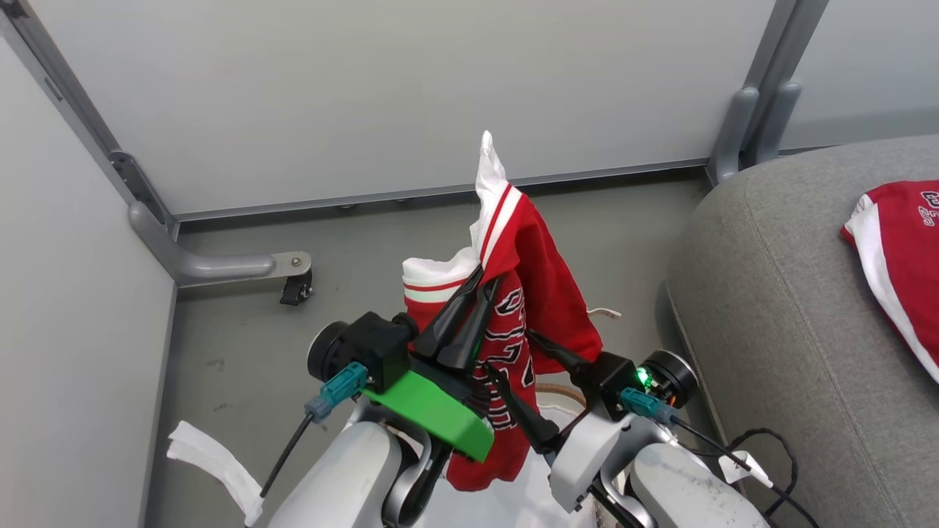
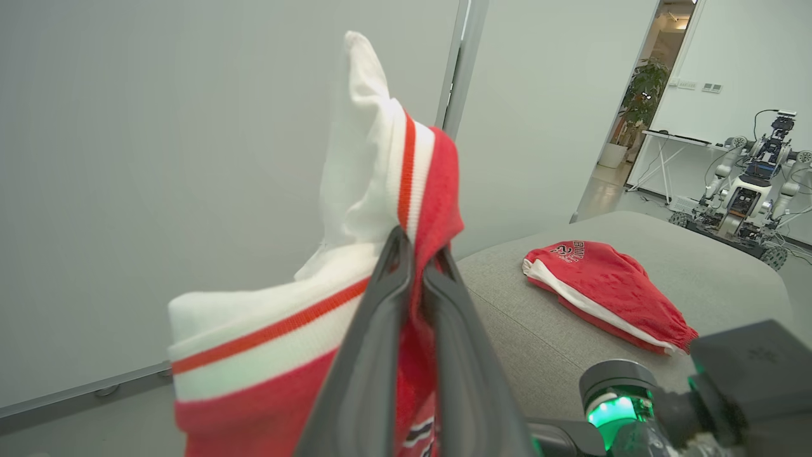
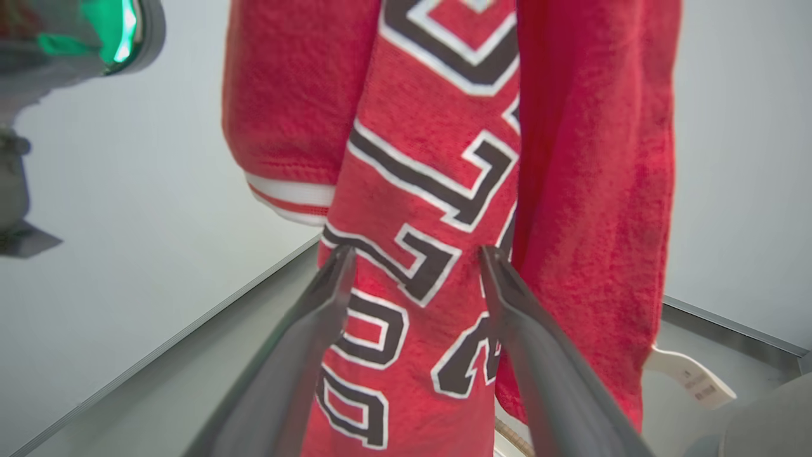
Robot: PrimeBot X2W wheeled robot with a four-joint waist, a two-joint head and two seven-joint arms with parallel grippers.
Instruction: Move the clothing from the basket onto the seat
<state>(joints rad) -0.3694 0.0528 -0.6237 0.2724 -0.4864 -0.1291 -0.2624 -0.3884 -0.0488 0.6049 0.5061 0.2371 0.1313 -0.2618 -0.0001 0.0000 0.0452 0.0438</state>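
Altogether two red white-trimmed garments: first garment (image 1: 899, 249) on grey woven cushion (image 1: 770, 330), second garment (image 1: 550, 293) beside it, left gripper (image 1: 489, 277) pinching it. Right gripper (image 3: 415, 254) spread.

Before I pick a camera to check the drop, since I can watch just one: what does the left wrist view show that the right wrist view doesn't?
Left wrist view adds: the left gripper shut on the held garment by its white-and-red striped band, the second garment lying on the grey seat, and another robot in the room beyond. Right wrist view adds: the open right gripper in front of the dark white-edged lettering, and a white tag hanging lower right. Shared: the hanging red garment and pale wall panels.
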